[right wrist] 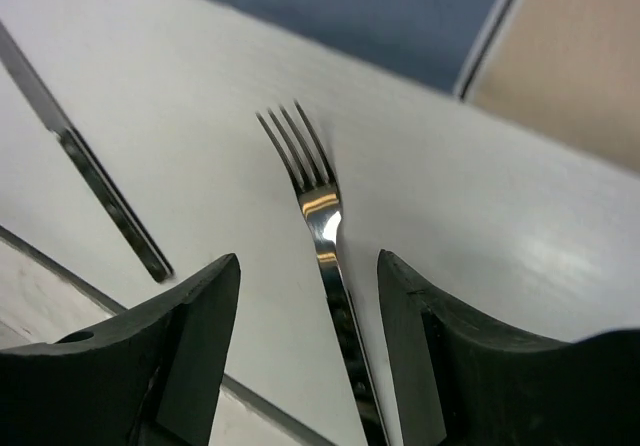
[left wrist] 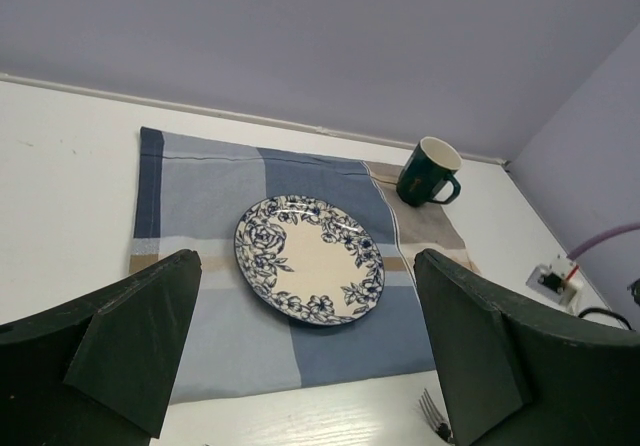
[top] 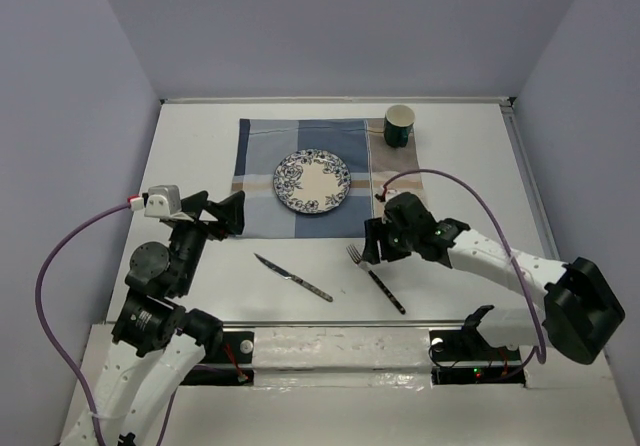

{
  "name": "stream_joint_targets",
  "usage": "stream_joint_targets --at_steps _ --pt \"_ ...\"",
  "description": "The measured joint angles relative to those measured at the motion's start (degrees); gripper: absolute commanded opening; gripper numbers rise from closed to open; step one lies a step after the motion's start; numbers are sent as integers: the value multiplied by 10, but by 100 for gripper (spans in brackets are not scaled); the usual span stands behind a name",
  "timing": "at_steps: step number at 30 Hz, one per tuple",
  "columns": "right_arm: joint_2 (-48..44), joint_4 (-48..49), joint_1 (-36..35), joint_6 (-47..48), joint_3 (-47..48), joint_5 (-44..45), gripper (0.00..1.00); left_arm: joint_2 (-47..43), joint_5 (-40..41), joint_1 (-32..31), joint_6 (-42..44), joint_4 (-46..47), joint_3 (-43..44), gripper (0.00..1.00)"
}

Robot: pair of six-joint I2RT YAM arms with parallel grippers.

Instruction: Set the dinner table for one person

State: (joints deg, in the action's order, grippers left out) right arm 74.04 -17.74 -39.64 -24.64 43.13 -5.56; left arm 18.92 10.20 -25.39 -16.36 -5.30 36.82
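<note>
Held right hand (right wrist: 308,301) spread wide astride fork (right wrist: 322,211), at 5 o'clock of plate (top: 313,181). Seemed light, stiff, slick steel, flat on bench (top: 200,156); probably best pinched across thin neck.

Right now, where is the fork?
In the top view the fork lies on the white dinner table, right of the knife and just nearer than the striped cloth, with the open right gripper straddling it.

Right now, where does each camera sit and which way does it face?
Top external: high behind left arm and right arm, looking down on the dinner table.
Left wrist: on left gripper, facing plate and mug; open fingers show.
Right wrist: on right gripper, low over fork; fingers flank it.
Shared: all three show the fork.
</note>
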Motion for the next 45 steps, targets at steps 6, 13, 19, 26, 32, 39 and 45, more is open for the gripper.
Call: stream_joint_targets --at_steps 6,13,19,26,32,39,45 --pt "-62 -80 -28 -47 -35 39 65 -5 -6 0 0 3 0 99" --pt "-47 -108 -87 -90 -55 54 60 -13 -7 0 0 3 0 99" --pt "-6 -119 -115 -102 -55 72 54 -22 -7 4 0 3 0 99" --pt "40 -123 -126 -102 -38 97 31 -23 -7 4 0 3 0 99" --pt "50 -137 -141 -105 -24 115 0 -23 -7 4 0 3 0 99" --pt "34 -207 -172 -99 94 153 0 -26 -3 4 0 3 0 99" --pt "146 -143 -171 -67 331 214 0 -30 23 19 0 -3 0 99"
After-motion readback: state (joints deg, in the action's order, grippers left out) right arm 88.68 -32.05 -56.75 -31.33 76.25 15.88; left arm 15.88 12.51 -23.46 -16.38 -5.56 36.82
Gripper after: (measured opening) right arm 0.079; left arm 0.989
